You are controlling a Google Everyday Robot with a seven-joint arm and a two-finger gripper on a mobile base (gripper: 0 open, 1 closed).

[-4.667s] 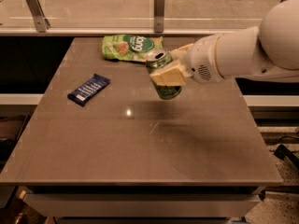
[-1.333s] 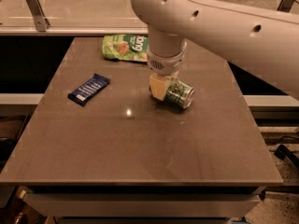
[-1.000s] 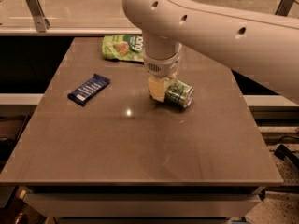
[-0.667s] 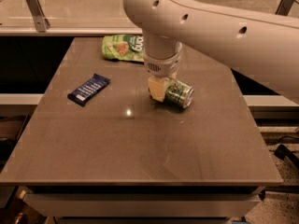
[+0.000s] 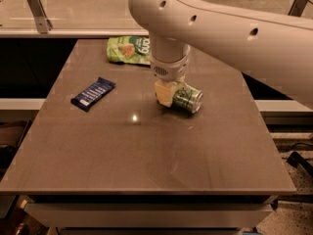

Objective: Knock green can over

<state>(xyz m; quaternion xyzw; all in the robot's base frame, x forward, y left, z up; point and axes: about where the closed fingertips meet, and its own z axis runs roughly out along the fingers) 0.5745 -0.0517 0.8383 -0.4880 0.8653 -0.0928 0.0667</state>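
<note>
The green can lies on its side on the counter, touching the gripper. Its long axis points away from the gripper, rightward in view. Whether the gripper clamps it, I cannot tell.

Green can — pale markings, cream gripper beside it, navy bar

White holed arm, cream gripper beneath

Table holds 3 items. Can on side, just right of centre. Gripper at can's left end, touching it; arm spans to upper right. Bag behind gripper, near far edge. Bar well left of can.
</note>
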